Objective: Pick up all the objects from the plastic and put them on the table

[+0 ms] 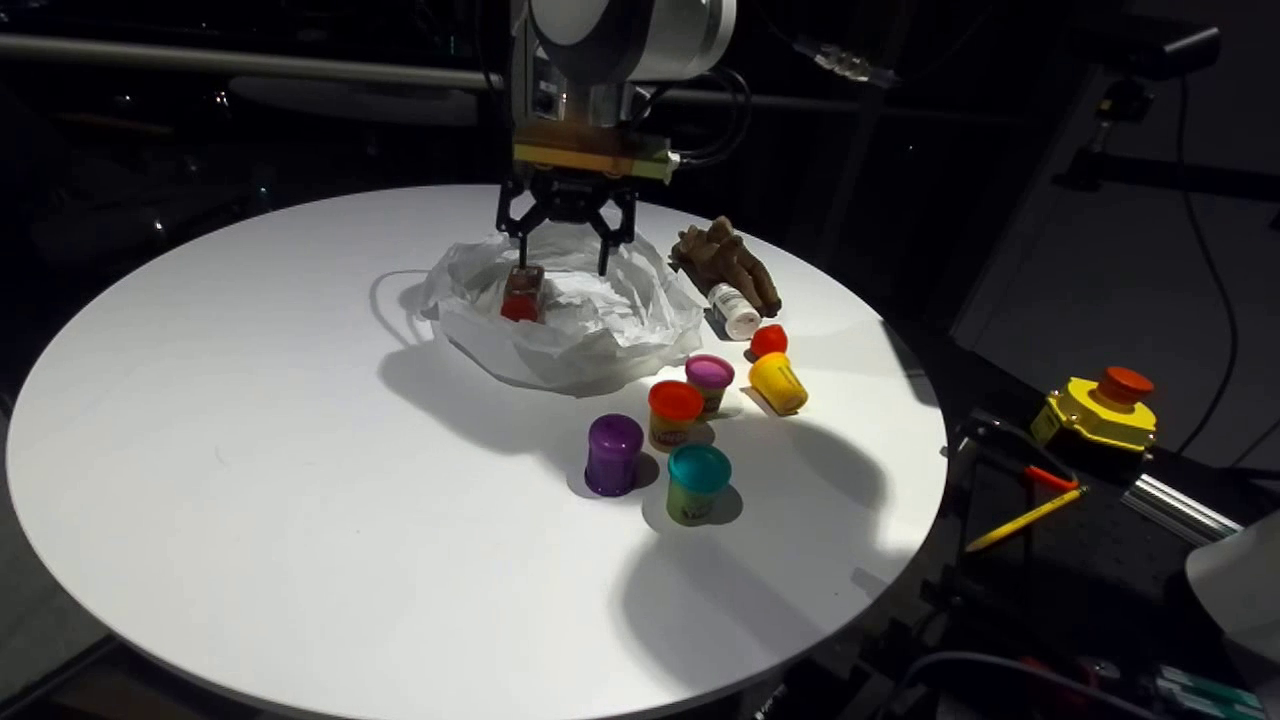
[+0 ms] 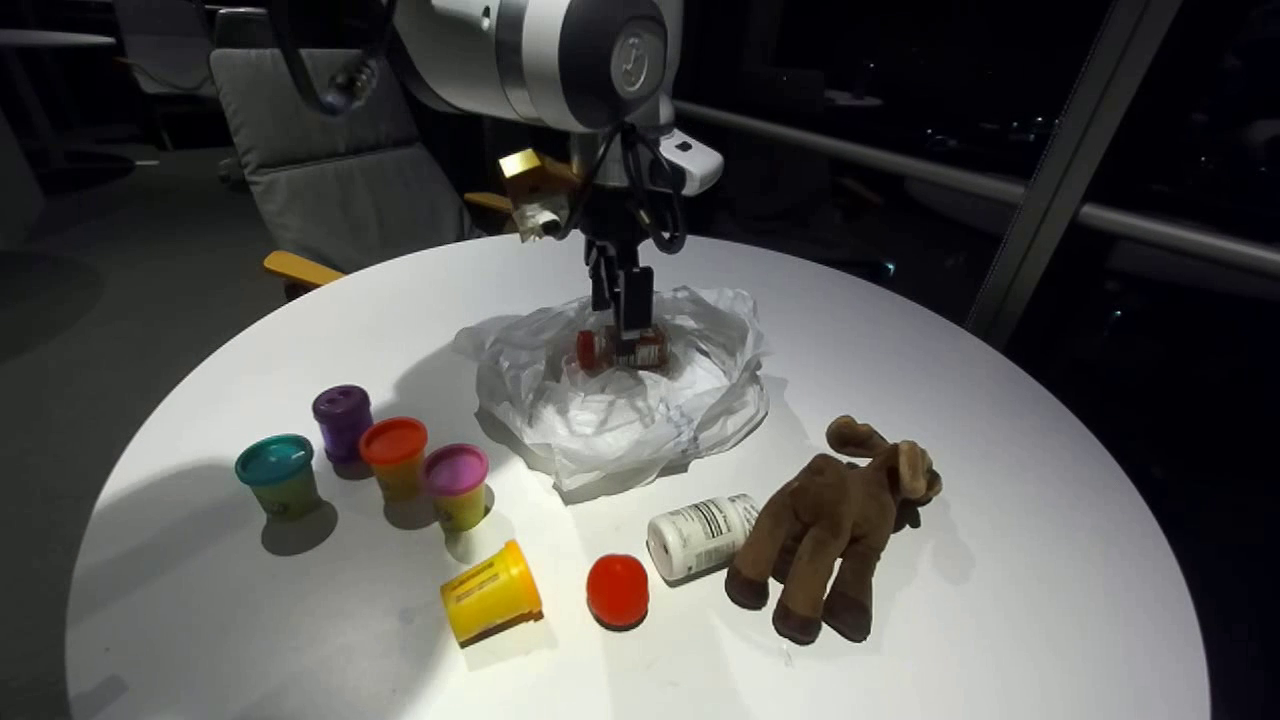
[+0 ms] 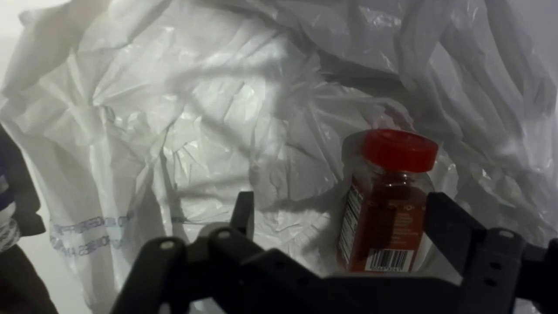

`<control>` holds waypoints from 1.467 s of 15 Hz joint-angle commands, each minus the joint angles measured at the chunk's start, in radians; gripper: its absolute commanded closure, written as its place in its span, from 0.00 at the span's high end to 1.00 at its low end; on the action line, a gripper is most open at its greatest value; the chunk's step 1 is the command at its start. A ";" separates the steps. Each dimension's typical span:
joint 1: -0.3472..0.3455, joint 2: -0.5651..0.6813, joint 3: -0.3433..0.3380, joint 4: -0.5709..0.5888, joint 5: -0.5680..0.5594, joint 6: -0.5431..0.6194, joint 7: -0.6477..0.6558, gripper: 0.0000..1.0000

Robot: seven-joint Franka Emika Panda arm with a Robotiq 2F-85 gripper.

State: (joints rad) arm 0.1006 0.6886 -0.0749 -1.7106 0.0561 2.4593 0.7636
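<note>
Looks thin, crinkled and faintly shiny in the plastic sheet, smooth and matt on the table, like plush cloth on the brown toy, glossy plastic on the purple cup, and see-through on the jar.

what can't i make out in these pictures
Jar: part of its middle, behind a black finger in an exterior view.
Label: fine print too blurred in the wrist view.
Tabletop: near rim cut off by the picture's bottom edge in an exterior view.
Teal-lidded cup: inside hidden by its lid in both exterior views.
</note>
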 commanded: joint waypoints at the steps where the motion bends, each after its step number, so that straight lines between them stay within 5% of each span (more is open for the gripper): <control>1: -0.010 0.094 0.003 0.156 0.043 -0.018 -0.007 1.00; 12: -0.004 0.223 0.003 0.357 0.057 -0.120 0.005 1.00; 13: -0.004 0.232 0.003 0.369 0.057 -0.132 0.006 0.82; 19: 0.003 0.272 -0.005 0.417 0.044 -0.173 0.008 0.33; 22: 0.007 0.257 -0.014 0.405 0.035 -0.183 0.010 0.24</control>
State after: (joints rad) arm 0.0979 0.9376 -0.0747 -1.3431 0.0902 2.3078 0.7655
